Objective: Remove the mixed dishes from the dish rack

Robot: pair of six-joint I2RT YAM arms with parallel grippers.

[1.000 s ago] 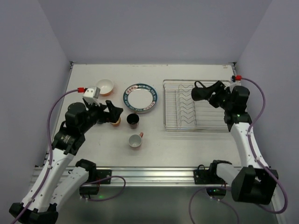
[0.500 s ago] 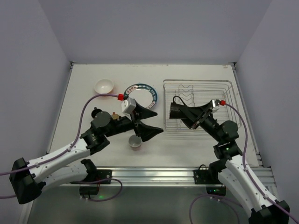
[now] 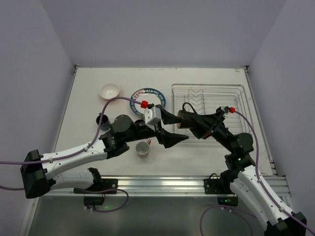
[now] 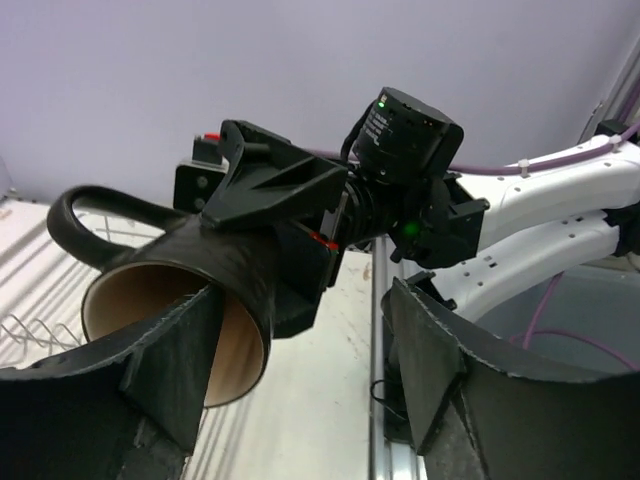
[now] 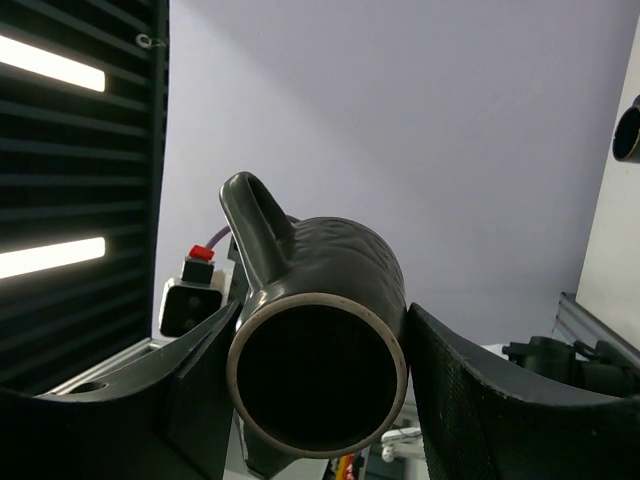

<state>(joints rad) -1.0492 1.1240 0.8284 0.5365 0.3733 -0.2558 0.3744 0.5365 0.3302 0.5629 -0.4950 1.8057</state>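
Note:
My right gripper (image 3: 193, 122) is shut on a dark mug (image 3: 186, 119) and holds it in the air over the near-left part of the silver wire dish rack (image 3: 231, 101), mouth pointing left. In the right wrist view the mug (image 5: 330, 300) sits between both fingers (image 5: 480, 400), handle up. My left gripper (image 3: 181, 129) is open, with one finger at the mug's mouth and the other outside the mug. In the left wrist view the mug (image 4: 190, 280) lies by the left finger (image 4: 110, 390), and I cannot tell whether they touch.
On the table left of the rack are a dark-rimmed white plate (image 3: 158, 96), partly hidden by my left arm, a white-inside bowl (image 3: 109, 91), a dark mug (image 3: 103, 119) and a pink mug (image 3: 143, 148).
My right gripper has carried the dark mug left and nearer, off the rack's back. My left arm has swung right from the table's left side, its open jaws now at the mug.

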